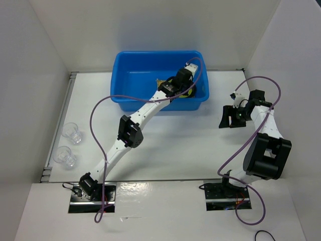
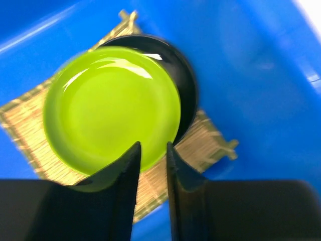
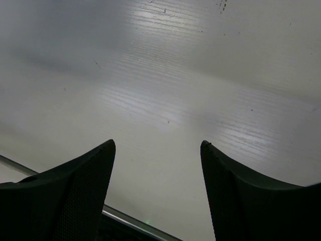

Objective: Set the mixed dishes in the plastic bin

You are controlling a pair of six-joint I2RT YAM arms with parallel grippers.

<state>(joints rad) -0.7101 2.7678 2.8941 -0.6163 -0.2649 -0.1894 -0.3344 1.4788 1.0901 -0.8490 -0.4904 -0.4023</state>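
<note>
Left claw (image 2: 151, 146) is down in the bin (image 1: 120, 75), jaws a sliver apart, nothing pinched between them. Just past the tips, mid-frame, the green plate (image 2: 110, 108) lies on the black plate (image 2: 186, 85), both on the mat (image 2: 208, 143). The wrist view is blurry, so I can't tell if the tips touch the green rim. From above, the arm covers most of that stack.

What's left looks like the upper cup (image 1: 71, 132) and the lower cup (image 1: 65, 156), at the left edge of the top view, well apart from the bin. They're upright and faint. The left arm is clearly nearer. Right claw (image 3: 158, 145) hangs spread wide over bare table at the right.
</note>
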